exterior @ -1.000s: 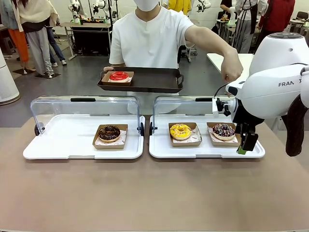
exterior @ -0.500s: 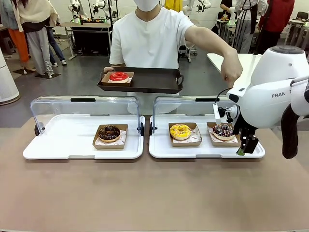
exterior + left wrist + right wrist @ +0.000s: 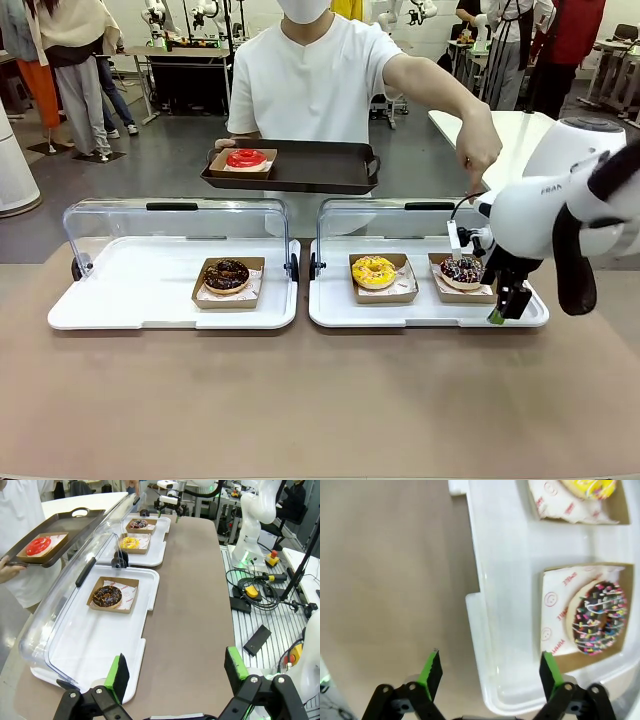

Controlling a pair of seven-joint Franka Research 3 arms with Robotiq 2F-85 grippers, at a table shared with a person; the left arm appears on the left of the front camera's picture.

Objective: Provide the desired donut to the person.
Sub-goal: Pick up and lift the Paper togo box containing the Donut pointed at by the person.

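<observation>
The person (image 3: 310, 85) in a white shirt stands across the table, holding a dark tray (image 3: 320, 170) with a red donut (image 3: 246, 157) on it. Their other hand (image 3: 481, 150) points down over the sprinkled chocolate donut (image 3: 462, 268) (image 3: 599, 617), which sits in a cardboard holder beside a yellow donut (image 3: 374, 270). My right gripper (image 3: 505, 308) (image 3: 490, 672) hangs open over the front right corner of that white tray (image 3: 420, 312), just short of the sprinkled donut. A chocolate donut (image 3: 226, 273) (image 3: 106, 596) lies in the left white tray (image 3: 130, 300). My left gripper (image 3: 177, 672) is open and holds nothing, high above the near end of that tray.
Both white trays have clear lids (image 3: 175, 225) standing open at their far side. Bare brown tabletop (image 3: 300, 400) runs in front of the trays. Cables and small boxes lie on the floor panel (image 3: 260, 595) beside the table.
My right arm's upper links have swung left and turned, while its gripper stays near the tray's front right corner. The person's pointing hand holds its place.
</observation>
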